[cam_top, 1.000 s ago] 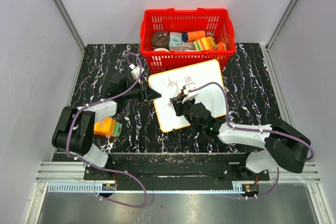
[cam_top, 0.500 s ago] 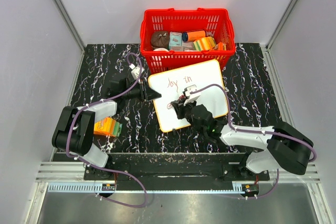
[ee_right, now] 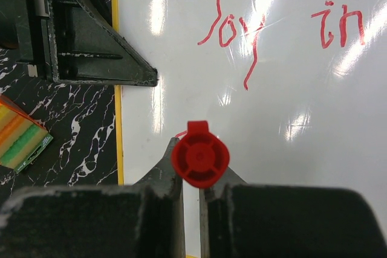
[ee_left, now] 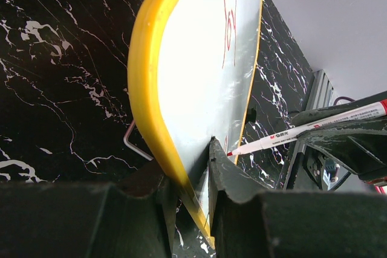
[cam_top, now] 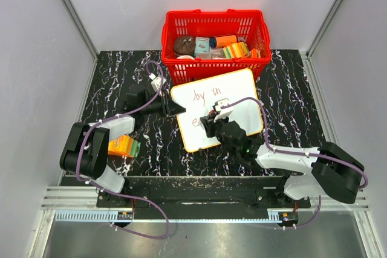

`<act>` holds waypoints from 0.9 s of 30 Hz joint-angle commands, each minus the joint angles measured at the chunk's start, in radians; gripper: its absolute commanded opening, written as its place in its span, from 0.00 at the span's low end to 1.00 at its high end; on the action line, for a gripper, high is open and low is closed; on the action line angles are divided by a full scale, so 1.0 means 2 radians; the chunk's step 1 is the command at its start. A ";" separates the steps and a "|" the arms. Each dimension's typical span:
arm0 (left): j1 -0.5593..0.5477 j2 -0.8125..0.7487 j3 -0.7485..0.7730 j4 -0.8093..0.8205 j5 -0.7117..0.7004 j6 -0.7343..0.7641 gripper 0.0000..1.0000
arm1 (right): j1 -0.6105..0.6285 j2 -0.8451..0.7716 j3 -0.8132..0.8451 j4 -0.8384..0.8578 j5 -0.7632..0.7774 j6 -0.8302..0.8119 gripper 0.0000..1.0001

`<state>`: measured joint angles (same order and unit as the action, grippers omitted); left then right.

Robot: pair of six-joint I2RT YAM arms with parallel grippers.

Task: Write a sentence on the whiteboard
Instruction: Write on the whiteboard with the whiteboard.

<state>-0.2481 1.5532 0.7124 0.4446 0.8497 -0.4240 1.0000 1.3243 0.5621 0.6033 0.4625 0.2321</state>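
Now, R jaws clenched on white-barrelled, red-capped marker [ee_right: 200, 160], tip down on flat white orange-rimmed whiteboard [cam_top: 242, 83]. Board is propped at a slant over black marbled worktop [cam_top: 121, 70], just before red plastic basket [cam_top: 175, 34]. L jaws clamped on board's left rim, steadying it. Red handwritten sentence [ee_right: 225, 34] reads "joy in"; tip sits below "joy", so next strokes prob. run rightward, parallel w/ that line. R arm's job.

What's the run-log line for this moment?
left gripper: shut on whiteboard rim | right gripper: shut on red marker | sentence: joy in, second line begun
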 commanded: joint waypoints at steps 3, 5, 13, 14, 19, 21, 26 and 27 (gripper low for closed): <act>-0.016 0.013 0.000 -0.033 -0.066 0.102 0.00 | -0.008 -0.016 0.010 -0.008 0.026 -0.018 0.00; -0.016 0.013 0.000 -0.033 -0.067 0.102 0.00 | -0.007 -0.024 0.013 -0.004 0.010 -0.021 0.00; -0.016 0.012 0.000 -0.035 -0.067 0.104 0.00 | -0.008 -0.084 0.010 0.009 -0.012 -0.029 0.00; -0.016 0.013 0.000 -0.034 -0.067 0.105 0.00 | -0.011 -0.082 0.011 0.002 -0.007 -0.032 0.00; -0.016 0.013 0.000 -0.034 -0.067 0.104 0.00 | -0.032 -0.063 0.017 -0.003 -0.003 -0.022 0.00; -0.016 0.012 0.000 -0.035 -0.068 0.104 0.00 | -0.036 -0.057 0.019 -0.004 -0.006 -0.018 0.00; -0.016 0.012 0.000 -0.035 -0.068 0.104 0.00 | -0.041 -0.048 0.025 -0.003 -0.014 -0.016 0.00; -0.016 0.012 0.000 -0.035 -0.068 0.104 0.00 | -0.041 -0.046 0.026 -0.003 -0.016 -0.016 0.00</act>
<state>-0.2539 1.5532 0.7181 0.4419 0.8501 -0.4175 0.9264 1.2186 0.5636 0.5777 0.4347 0.1913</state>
